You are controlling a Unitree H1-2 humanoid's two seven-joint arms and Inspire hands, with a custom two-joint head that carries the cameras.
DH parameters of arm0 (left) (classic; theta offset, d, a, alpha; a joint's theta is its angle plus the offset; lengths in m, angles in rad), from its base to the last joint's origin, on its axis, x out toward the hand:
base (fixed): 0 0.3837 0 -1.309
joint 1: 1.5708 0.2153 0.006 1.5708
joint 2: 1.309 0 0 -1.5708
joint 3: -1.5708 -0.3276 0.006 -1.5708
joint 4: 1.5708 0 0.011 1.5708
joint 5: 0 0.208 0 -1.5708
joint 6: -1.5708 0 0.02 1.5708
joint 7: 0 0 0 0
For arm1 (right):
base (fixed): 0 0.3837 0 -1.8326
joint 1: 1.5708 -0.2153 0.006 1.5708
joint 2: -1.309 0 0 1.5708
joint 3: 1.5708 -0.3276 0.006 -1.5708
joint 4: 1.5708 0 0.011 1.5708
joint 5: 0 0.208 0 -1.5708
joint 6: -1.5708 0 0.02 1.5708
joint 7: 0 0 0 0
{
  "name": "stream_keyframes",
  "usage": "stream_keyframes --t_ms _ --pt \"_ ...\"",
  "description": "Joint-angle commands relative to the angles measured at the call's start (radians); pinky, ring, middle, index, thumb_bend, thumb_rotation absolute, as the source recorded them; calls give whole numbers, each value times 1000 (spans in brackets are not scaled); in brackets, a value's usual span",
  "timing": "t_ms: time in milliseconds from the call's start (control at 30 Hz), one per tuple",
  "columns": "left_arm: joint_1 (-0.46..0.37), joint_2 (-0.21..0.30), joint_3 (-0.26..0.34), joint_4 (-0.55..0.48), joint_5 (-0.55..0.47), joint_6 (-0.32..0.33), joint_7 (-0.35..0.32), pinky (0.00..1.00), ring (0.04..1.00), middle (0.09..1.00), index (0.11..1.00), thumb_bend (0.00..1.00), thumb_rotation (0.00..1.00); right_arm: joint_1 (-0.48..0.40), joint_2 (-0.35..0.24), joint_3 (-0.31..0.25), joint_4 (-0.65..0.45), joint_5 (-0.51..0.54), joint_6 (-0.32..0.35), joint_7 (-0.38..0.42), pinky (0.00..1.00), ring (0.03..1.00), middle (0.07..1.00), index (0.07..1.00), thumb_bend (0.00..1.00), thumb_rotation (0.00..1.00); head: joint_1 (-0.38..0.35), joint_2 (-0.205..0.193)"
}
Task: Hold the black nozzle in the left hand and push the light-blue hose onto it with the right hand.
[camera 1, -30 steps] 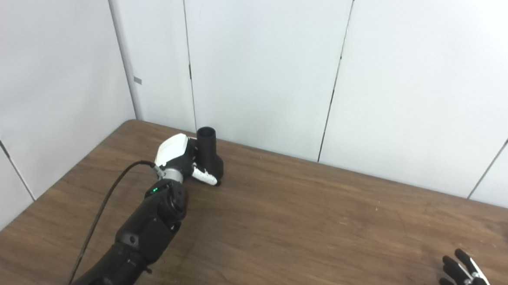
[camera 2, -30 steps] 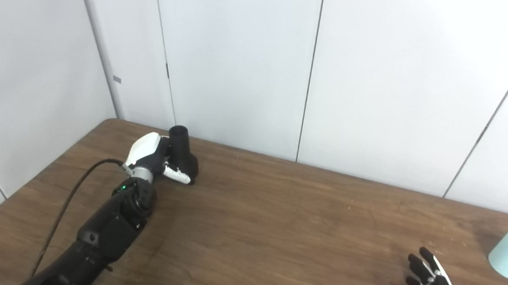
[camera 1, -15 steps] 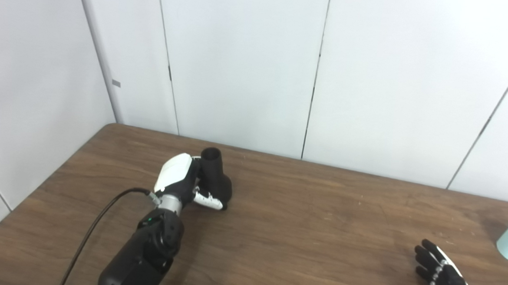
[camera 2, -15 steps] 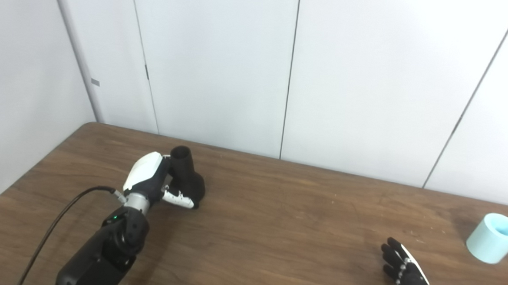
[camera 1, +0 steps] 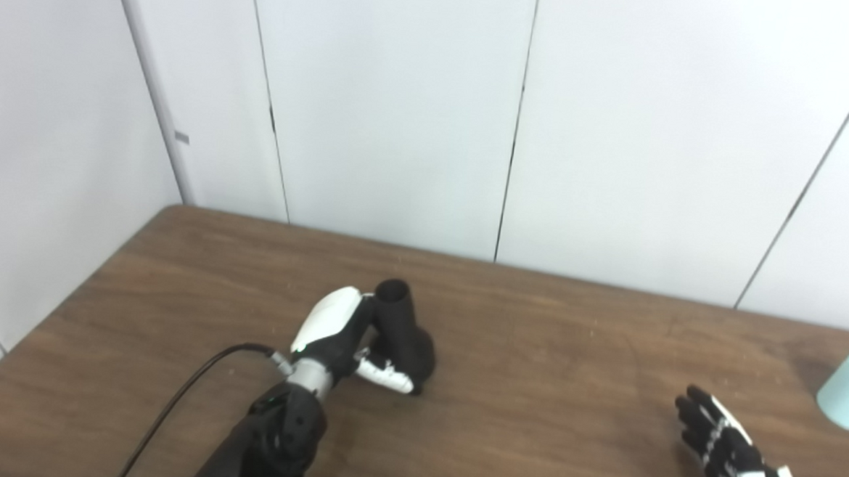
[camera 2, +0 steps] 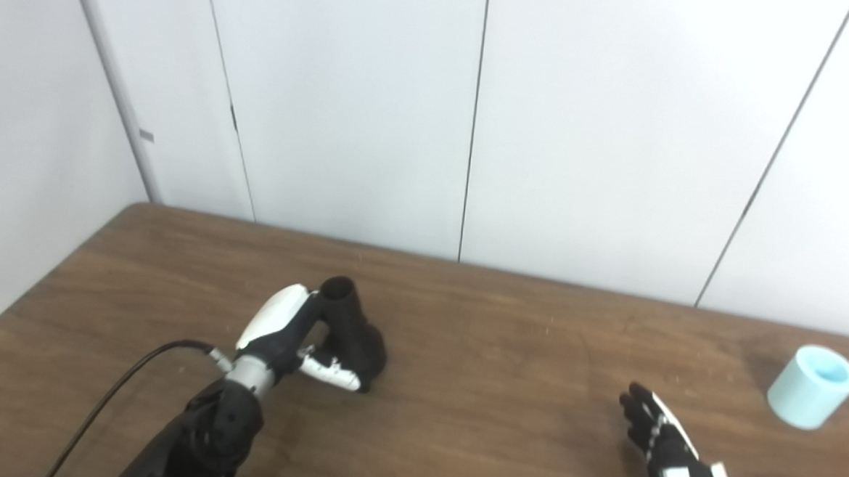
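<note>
The black nozzle (camera 1: 405,332) stands with its narrow open end up, left of the table's middle. My left hand (camera 1: 350,340) is shut on it, fingers wrapped round its wide base. The light-blue hose (camera 2: 813,386), a short cylinder, stands upright at the far right of the table. My right hand (camera 2: 657,443) hovers low over the table near the front right, open with fingers spread and nothing in it. It is well apart from the hose, to its left and nearer to me.
The brown wooden table (camera 1: 547,390) meets white wall panels (camera 1: 402,106) at its back and left edges. A black cable (camera 1: 183,400) runs along my left forearm.
The camera has swung right, bringing the hose into view. My left hand has carried the nozzle toward the table's middle and nearer to me. The right hand stays open, slightly further forward.
</note>
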Motion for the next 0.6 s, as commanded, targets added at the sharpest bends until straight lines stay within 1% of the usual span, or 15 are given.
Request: stream_keyframes --t_ms 0,133,300,367,467,567 --pt "9 0 -26 -49 37 -11 -14 1000 674 508 470 523 0 -15 4 1 -44 -6 -2 -12 922 926 884 892 639 1000 -5 3" --pt "55 -6 -77 -76 84 -37 -22 1000 679 511 468 523 0 -13 15 6 -68 -21 19 -19 934 923 887 894 604 1000 -35 16" --pt "94 -26 -112 -101 114 -62 -30 1000 662 509 469 523 0 -17 29 14 -90 -43 47 -30 919 919 888 896 577 1000 -80 37" --pt "104 -33 -128 -105 128 -78 -33 1000 659 509 468 523 0 -19 34 16 -99 -51 60 -32 917 920 889 898 571 1000 -90 42" --pt "112 -36 -172 -98 161 -103 -49 1000 657 509 469 522 0 -22 43 24 -119 -63 82 -38 919 922 890 899 568 1000 -110 51" --pt "112 -32 -202 -96 175 -117 -79 1000 657 503 474 523 0 -23 47 28 -124 -71 86 -44 927 924 891 900 565 1000 -119 58"
